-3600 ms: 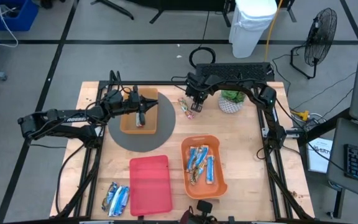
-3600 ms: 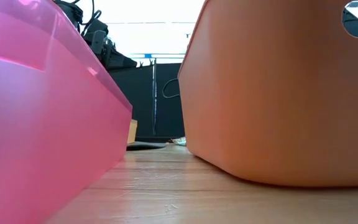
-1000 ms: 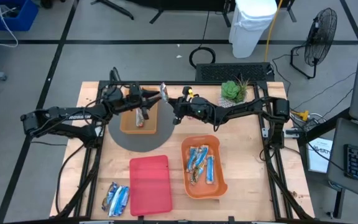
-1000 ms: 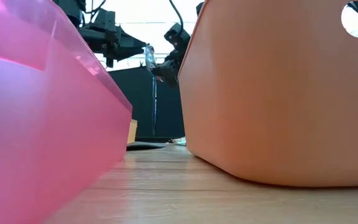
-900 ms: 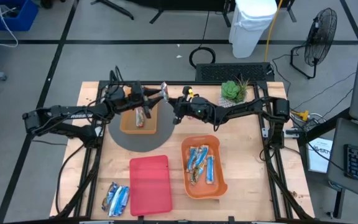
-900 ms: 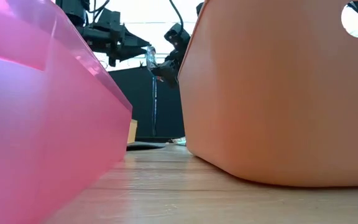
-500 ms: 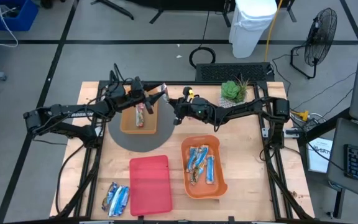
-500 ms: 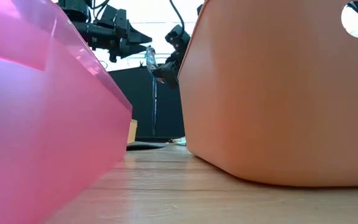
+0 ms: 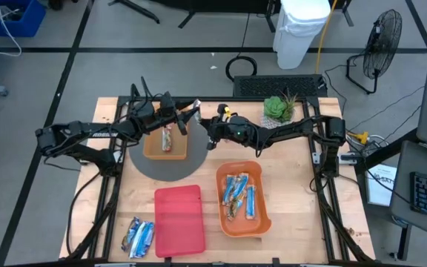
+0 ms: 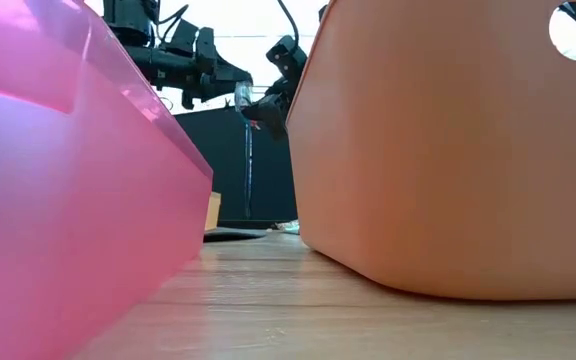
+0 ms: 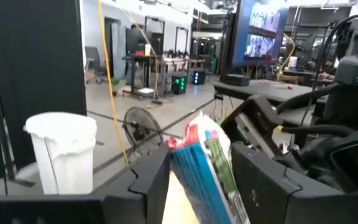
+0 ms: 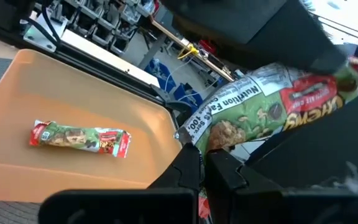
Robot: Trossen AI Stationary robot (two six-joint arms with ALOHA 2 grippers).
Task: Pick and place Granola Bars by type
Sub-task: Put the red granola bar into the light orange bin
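Note:
A granola bar (image 12: 272, 102) in a red, green and white wrapper hangs high over the far middle of the table (image 9: 295, 185), just right of a shallow orange tray (image 9: 151, 148). My right gripper (image 12: 202, 158) is shut on it, reaching in from the table's right. My left gripper (image 11: 199, 186) has come from the left, and the bar's other end (image 11: 204, 162) stands between its two fingers. Another bar of the same kind (image 9: 167, 138) lies flat in the orange tray. My right gripper pinches one end of the bar (image 12: 199, 138) between its two fingers, reaching level from the table's right. The bar sticks out past the fingertips, clear of table and tray. My left gripper has a finger (image 11: 151, 180) close on each side of the bar; whether they touch it, I cannot tell.
The orange tray stands on a grey round mat (image 9: 147, 165). An orange basket (image 9: 261, 222) holds several blue bars. A red tray (image 9: 178, 219) stands left of it, with silvery bars (image 9: 139, 236) at the near left. A potted plant (image 9: 278, 110) is at the far right.
My left gripper has moved from over the orange tray toward the table's right, up to the bar that my right gripper holds, and the bar's free end now stands between its fingers. My right gripper and the bar have moved up and to the left.

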